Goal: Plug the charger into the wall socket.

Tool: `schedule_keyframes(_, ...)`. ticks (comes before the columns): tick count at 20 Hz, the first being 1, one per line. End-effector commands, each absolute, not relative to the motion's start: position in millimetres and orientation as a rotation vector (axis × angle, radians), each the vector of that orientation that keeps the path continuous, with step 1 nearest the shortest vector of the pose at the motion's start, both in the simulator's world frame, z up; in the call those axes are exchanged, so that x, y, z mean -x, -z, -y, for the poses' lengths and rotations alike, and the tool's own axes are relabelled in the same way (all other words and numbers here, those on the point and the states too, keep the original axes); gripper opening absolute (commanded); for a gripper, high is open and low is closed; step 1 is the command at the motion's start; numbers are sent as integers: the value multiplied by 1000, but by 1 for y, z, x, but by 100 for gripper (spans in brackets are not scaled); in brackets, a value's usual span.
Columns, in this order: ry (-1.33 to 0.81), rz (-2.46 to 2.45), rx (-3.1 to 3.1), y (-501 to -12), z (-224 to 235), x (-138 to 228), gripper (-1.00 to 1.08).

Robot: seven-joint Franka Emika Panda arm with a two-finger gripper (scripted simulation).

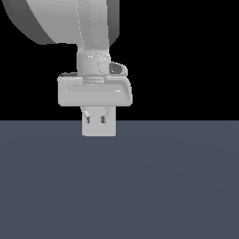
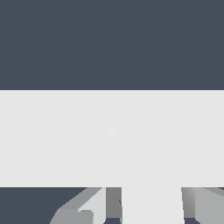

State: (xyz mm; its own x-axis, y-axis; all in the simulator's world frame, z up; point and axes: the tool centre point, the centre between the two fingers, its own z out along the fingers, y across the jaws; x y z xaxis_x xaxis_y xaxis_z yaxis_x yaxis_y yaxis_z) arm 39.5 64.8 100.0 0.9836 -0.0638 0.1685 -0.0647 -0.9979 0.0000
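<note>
Exterior view: the arm hangs down from above, the tool (image 1: 99, 120) pointing straight down just over the dark grey-blue bench (image 1: 177, 186). Between its fingers sits a small light-grey block, the charger (image 1: 99, 128), its lower edge just below the bench's far horizon line in the picture. Both fingers look pressed against the charger's upper part, so the tool is pinching it; whether the charger touches the bench cannot be told from here.

Wrist view: a wide light-grey band (image 2: 65, 138) crosses the whole picture, with a light-grey stem (image 2: 152, 205) of the same shade running from it toward the camera between the grey fingers (image 2: 202, 203). Hard to say which part of this is the charger and which something else; no yellowish holes show on it. Dark bench (image 2: 109, 43) lies beyond the band.

The wall socket cannot be identified for sure in either view.
</note>
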Motion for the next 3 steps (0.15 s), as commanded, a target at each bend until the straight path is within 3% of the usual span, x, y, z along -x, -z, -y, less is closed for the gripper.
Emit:
schedule_keyframes(1,-265,101,-3123,-100,-65,-43,-100)
schedule_keyframes(3,-265,101,-3123,-100,-65,-43,-100)
